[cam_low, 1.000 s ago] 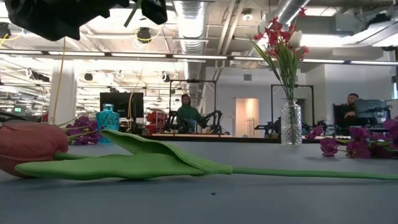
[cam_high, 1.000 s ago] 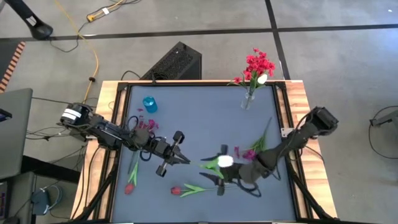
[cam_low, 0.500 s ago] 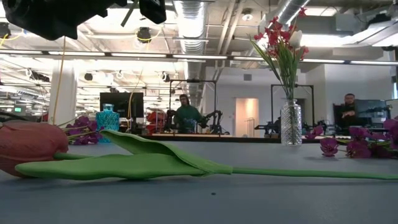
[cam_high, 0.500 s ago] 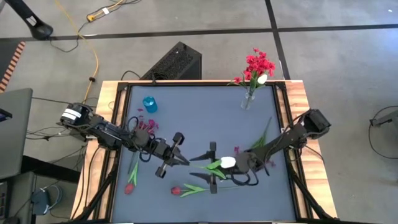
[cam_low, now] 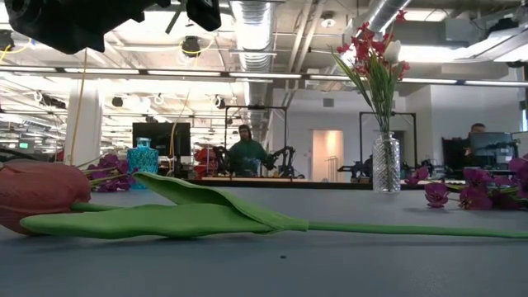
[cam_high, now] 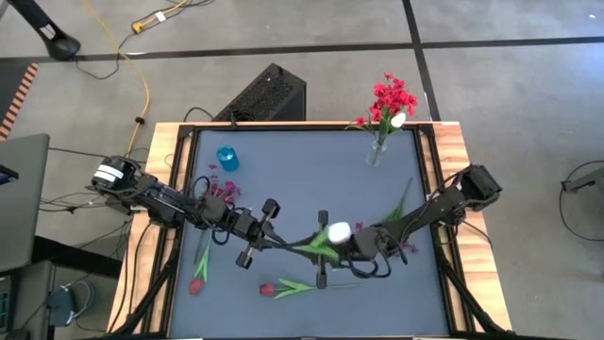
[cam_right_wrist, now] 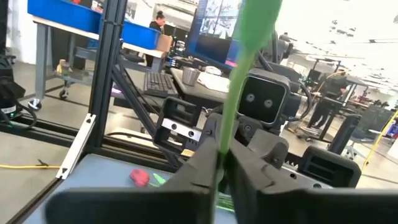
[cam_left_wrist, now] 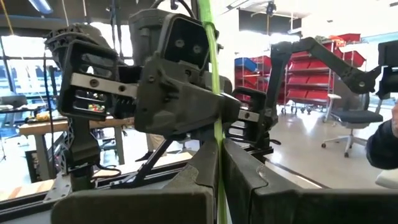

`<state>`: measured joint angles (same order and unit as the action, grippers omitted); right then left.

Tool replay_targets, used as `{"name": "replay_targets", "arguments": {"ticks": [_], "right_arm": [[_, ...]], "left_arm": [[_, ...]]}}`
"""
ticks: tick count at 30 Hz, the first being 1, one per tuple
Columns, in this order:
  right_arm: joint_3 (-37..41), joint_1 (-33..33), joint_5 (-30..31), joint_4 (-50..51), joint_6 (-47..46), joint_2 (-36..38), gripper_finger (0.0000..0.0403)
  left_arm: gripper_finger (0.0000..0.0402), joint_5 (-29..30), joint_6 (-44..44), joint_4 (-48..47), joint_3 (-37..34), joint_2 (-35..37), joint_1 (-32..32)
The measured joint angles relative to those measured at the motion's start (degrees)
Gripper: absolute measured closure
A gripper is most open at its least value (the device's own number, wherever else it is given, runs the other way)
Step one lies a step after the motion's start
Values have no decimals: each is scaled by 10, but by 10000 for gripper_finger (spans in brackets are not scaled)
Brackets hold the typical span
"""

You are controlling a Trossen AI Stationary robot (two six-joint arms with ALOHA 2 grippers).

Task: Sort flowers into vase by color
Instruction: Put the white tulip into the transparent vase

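A white flower [cam_high: 338,230] on a green stem [cam_high: 300,247] hangs above the middle of the table between my two grippers. My left gripper [cam_high: 280,244] is shut on the stem from the table's left. My right gripper [cam_high: 310,248] is shut on it from the right, close to the bloom. A clear vase [cam_high: 377,151] with red flowers [cam_high: 393,98] stands at the far right. A blue vase [cam_high: 226,158] stands at the far left. Two red tulips [cam_high: 282,288] [cam_high: 198,280] and magenta sprays [cam_high: 223,190] [cam_high: 389,227] lie flat on the table. My left gripper pinches the thin green stem [cam_left_wrist: 217,149] between its two fingers, which come about level from the table's left and lie across it. The flower is clear of the table. My right gripper pinches the green stem [cam_right_wrist: 227,138] between its two fingers, level from the table's right, just short of the bloom. A broad leaf [cam_right_wrist: 256,25] stands out beyond the fingers.
In the low view the near red tulip [cam_low: 40,195] and its leaf [cam_low: 190,210] lie right in front. The clear vase [cam_low: 385,163], the teal-blue vase [cam_low: 142,155] and magenta blooms [cam_low: 466,191] stand behind. Bare table [cam_high: 302,179] lies between the vases.
My right gripper has gone toward the table's left, up to my left gripper, has turned more level, and has shut on the white flower's stem. The bloom has shifted a little toward the far edge. My left gripper has kept its hold.
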<state>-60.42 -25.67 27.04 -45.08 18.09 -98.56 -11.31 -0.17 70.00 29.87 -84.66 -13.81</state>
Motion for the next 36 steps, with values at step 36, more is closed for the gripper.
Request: {"name": "replay_targets", "arguments": {"ticks": [36], "right_arm": [[60, -63, 611, 1301, -1022, 421, 378]], "left_arm": [[294, 103, -60, -96, 0, -130, -35]]}}
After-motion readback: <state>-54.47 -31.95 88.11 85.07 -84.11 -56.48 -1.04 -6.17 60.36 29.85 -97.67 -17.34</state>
